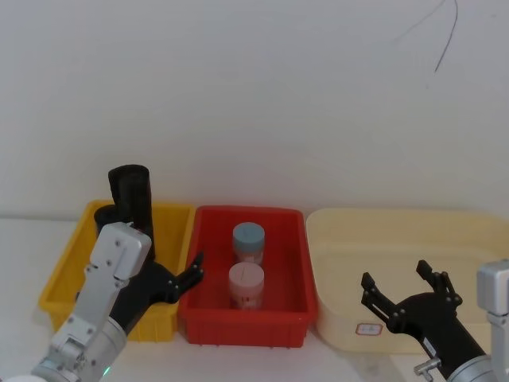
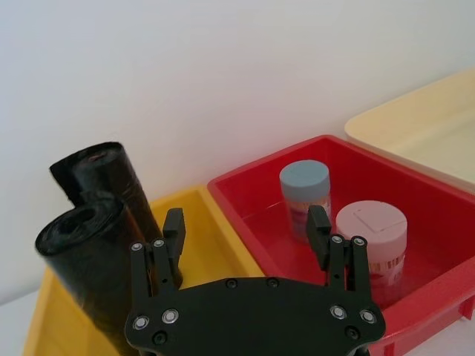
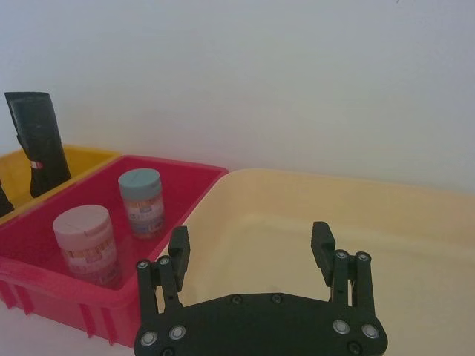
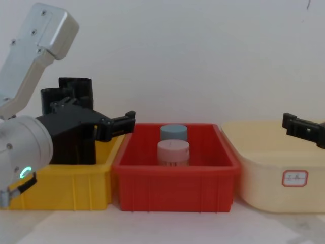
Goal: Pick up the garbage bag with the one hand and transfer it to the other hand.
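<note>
The garbage bag (image 2: 78,256), a plain black roll, stands upright in the yellow bin (image 1: 171,219), and my left arm hides most of it (image 1: 106,215) from the head view. Behind it stands a taller black roll (image 1: 131,189) with a red-and-white band (image 3: 38,163). My left gripper (image 2: 246,226) is open over the yellow bin's right side (image 1: 181,280). The bag is just outside one finger, not between the two. My right gripper (image 1: 395,277) hangs open over the cream bin (image 1: 334,239) with nothing in it (image 3: 250,237).
A red bin (image 1: 211,318) sits between the yellow and cream bins and holds a blue-lidded jar (image 1: 248,239) and a pink-lidded jar (image 1: 246,282). A white wall rises close behind all three bins. The cream bin has a small label (image 4: 295,177) on its front.
</note>
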Robot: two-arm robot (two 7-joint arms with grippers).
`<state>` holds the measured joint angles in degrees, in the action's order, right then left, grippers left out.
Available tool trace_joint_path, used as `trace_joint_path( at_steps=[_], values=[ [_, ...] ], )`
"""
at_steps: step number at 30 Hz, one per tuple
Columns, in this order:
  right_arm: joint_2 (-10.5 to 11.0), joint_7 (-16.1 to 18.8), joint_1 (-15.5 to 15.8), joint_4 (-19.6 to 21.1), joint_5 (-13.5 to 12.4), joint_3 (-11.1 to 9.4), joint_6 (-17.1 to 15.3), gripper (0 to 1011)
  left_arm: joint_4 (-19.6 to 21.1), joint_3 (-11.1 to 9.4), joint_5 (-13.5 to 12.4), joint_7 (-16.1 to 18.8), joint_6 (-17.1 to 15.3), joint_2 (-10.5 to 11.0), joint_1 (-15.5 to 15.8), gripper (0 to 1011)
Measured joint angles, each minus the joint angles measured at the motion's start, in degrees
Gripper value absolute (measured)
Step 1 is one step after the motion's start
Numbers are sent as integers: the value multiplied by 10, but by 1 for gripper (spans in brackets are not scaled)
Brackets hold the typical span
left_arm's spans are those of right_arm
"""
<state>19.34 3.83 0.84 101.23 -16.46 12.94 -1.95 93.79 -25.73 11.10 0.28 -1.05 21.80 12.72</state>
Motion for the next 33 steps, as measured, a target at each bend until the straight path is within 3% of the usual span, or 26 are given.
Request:
trace_joint_path(
  at_steps=[12,23,33],
  values=[
    [0,0,0,0,0,0,0,1000,37,14,-19,49,-25,-1,-46,1000],
    [0,0,0,0,0,0,0,1000,75,41,-28,87,-53,5,-92,1000],
    [0,0,0,0,0,0,0,1001,83,63,-23,96,-75,4,-101,1000]
  ],
)
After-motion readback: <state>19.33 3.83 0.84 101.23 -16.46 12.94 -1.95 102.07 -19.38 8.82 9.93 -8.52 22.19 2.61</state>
